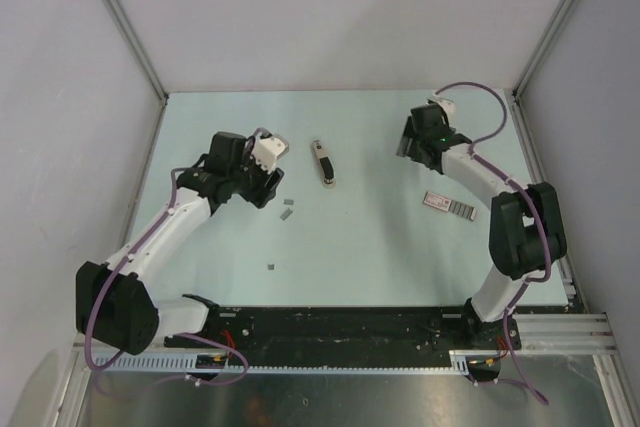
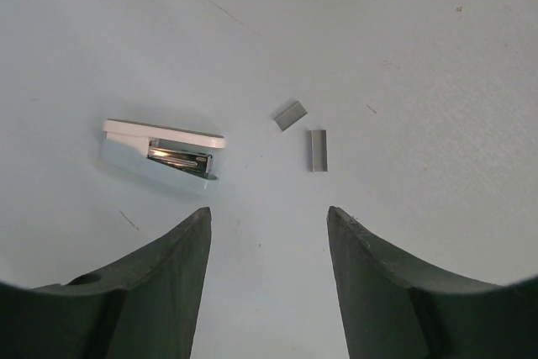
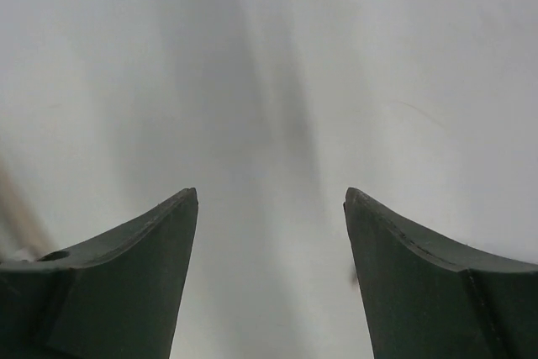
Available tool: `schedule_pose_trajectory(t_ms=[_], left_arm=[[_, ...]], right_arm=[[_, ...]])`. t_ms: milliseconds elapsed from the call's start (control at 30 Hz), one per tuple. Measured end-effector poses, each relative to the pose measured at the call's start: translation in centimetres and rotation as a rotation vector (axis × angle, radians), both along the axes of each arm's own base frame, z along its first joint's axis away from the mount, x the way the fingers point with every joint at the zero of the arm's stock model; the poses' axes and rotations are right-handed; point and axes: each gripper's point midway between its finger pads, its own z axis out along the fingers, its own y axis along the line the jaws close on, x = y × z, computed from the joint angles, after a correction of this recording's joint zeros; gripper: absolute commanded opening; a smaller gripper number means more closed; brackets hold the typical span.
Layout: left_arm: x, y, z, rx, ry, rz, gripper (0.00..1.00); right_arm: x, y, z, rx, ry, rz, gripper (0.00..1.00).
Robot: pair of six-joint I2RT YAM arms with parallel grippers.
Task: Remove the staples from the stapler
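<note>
Two staple strips (image 2: 317, 150) lie loose and close together on the pale table (image 1: 380, 247). We see them just beyond the left gripper (image 2: 269, 212), whose dark fingers stand apart with nothing between them. Beside the strips lies a white plastic piece (image 2: 164, 147) with a shiny metal insert; we cannot tell what it belongs to. The stapler (image 1: 322, 164) rests flat on the table near the middle, a little toward the far side, between the two arms and touched by neither. Its beige end just shows at the top edge of the left wrist view. We find a small grey bit (image 1: 271, 267) nearer the arm bases, apart from the rest. The right gripper (image 3: 271, 195) is at the far right, well apart from the stapler, its fingers spread wide and holding nothing above the table surface. A small flat rectangular pack (image 1: 450, 205) lies on the right, nearer to us than that gripper.
</note>
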Motion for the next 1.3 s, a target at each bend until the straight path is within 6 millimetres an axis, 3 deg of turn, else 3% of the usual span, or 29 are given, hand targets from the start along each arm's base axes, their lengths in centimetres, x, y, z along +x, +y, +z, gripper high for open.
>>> schedule_pose_trajectory(t_ms=[100, 233, 500, 700, 900, 1000, 1300], left_arm=[[0.0, 0.0, 0.4, -0.004, -0.011, 0.000, 0.63], [-0.1, 0.0, 0.6, -0.007, -0.015, 0.000, 0.65], [-0.3, 0.0, 0.5, -0.015, -0.003, 0.011, 0.68], [-0.5, -0.1, 0.4, -0.013, 0.005, 0.008, 0.68], [-0.8, -0.2, 0.2, -0.009, 0.015, 0.002, 0.68], [-0.8, -0.3, 0.2, -0.009, 0.016, -0.001, 0.68], [-0.8, -0.4, 0.2, -0.008, 0.016, -0.003, 0.68]], right_arm=[[-1.3, -4.4, -2.3, -0.047, 0.066, -0.124, 0.74], [-3.1, -8.1, -4.6, -0.081, 0.146, -0.230, 0.73], [-3.5, -13.1, -5.3, -0.058, 0.158, -0.406, 0.71], [-5.0, -15.5, -6.9, -0.076, 0.198, -0.482, 0.71], [-6.9, -19.6, -8.2, -0.075, 0.245, -0.591, 0.72], [-7.9, -20.4, -8.9, -0.073, 0.269, -0.618, 0.73], [-9.3, -19.4, -10.8, -0.023, 0.310, -0.621, 0.72]])
